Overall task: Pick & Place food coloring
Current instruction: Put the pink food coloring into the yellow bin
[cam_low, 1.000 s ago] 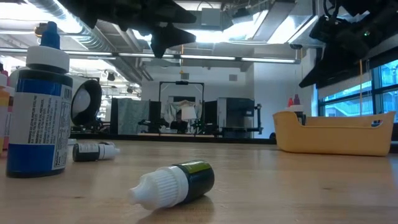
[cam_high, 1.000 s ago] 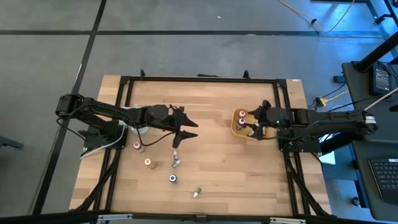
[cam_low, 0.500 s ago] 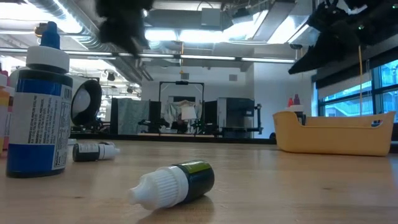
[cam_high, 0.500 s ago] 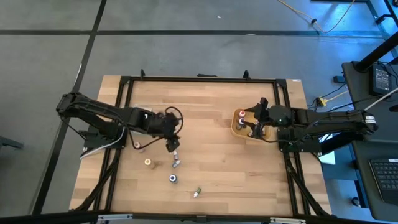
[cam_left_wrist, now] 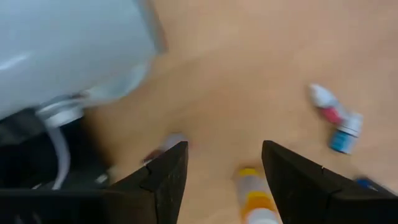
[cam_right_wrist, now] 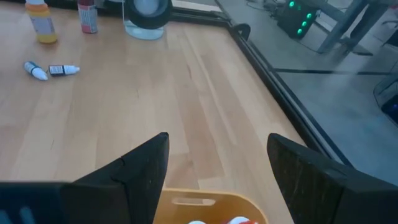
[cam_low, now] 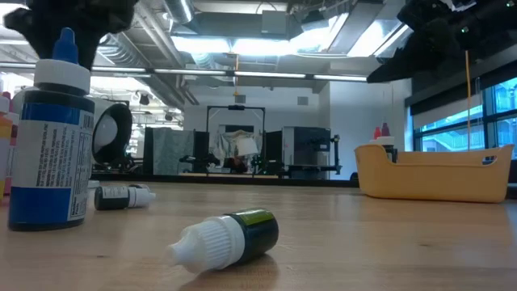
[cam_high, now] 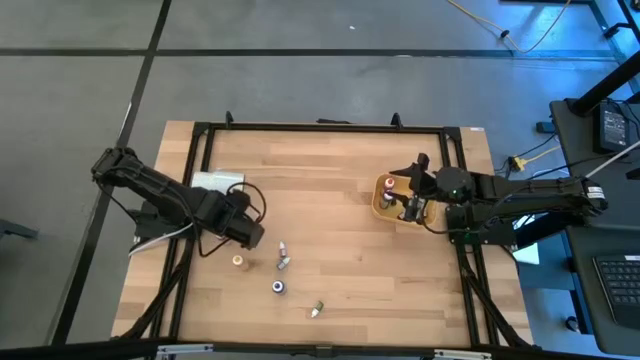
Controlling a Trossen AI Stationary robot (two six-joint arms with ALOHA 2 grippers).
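Wooden table [cam_high: 340, 200]: carries all items. Tan tray [cam_high: 386, 205]: right side, containing several food coloring bottles [cam_high: 389, 184]. Right gripper [cam_high: 412, 190]: over the tray, fingers spread wide, holding nothing. Left gripper [cam_high: 247, 232]: left side, fingers wide apart, empty, near the orange bottle [cam_high: 238, 261]. Other bottles lie loose near the front centre.

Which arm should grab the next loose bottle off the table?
Left. The left gripper hovers open by the orange bottle, with other loose bottles nearby. The right gripper is open above the tan tray, far from them.
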